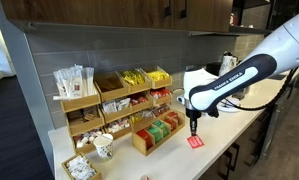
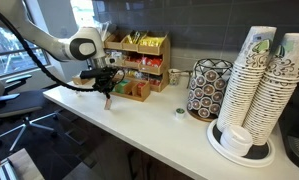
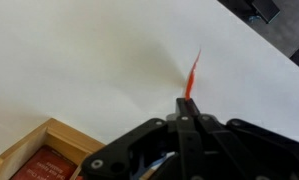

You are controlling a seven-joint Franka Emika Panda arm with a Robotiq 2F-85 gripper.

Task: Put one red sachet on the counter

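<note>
My gripper (image 1: 193, 126) hangs over the cream-white counter (image 1: 179, 160), in front of a low wooden tray. Its fingers are shut on the red sachet (image 1: 195, 141), which hangs below the fingertips at or just above the counter; I cannot tell whether it touches. In the wrist view the shut fingertips (image 3: 186, 106) hold the sachet (image 3: 194, 74) edge-on, a thin red-orange strip against the counter (image 3: 89, 60). In an exterior view the gripper (image 2: 107, 93) is at the counter's (image 2: 149, 125) near edge, and the sachet can be seen below the fingers.
A tiered wooden organizer (image 1: 117, 98) with yellow and other packets stands against the wall. A low wooden tray (image 1: 155, 136) of green and red packets is beside the gripper; its corner shows in the wrist view (image 3: 39, 152). Also present are a paper cup (image 1: 103, 147), stacked cups (image 2: 261, 80) and a patterned holder (image 2: 204, 88).
</note>
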